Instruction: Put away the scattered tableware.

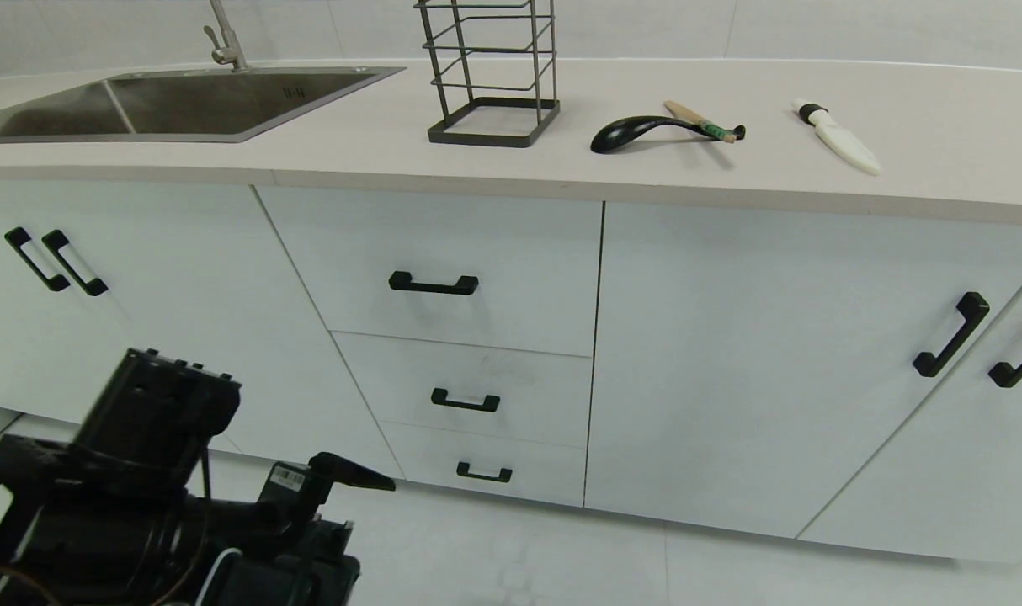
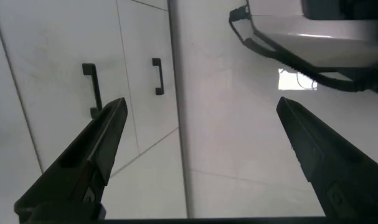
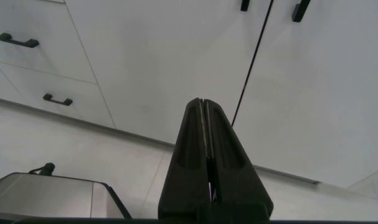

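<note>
On the white counter (image 1: 940,109) lie a black curved spoon (image 1: 637,130), a wooden-handled utensil with a green band (image 1: 698,122) touching the spoon's handle end, and a white knife with a black collar (image 1: 839,139) further right. A tall dark wire rack (image 1: 494,76) stands left of them. My left gripper (image 2: 202,104) is open and holds nothing, low in front of the cabinet doors near the floor; one of its fingers (image 1: 355,473) shows at the lower left of the head view. My right gripper (image 3: 203,106) is shut on nothing, pointing at the cabinet fronts above the floor.
A steel sink (image 1: 183,97) with a faucet (image 1: 223,38) is set into the counter at the left. Below the counter are three stacked drawers with black handles (image 1: 433,284) and cabinet doors on both sides. Pale tiled floor (image 1: 561,555) lies in front.
</note>
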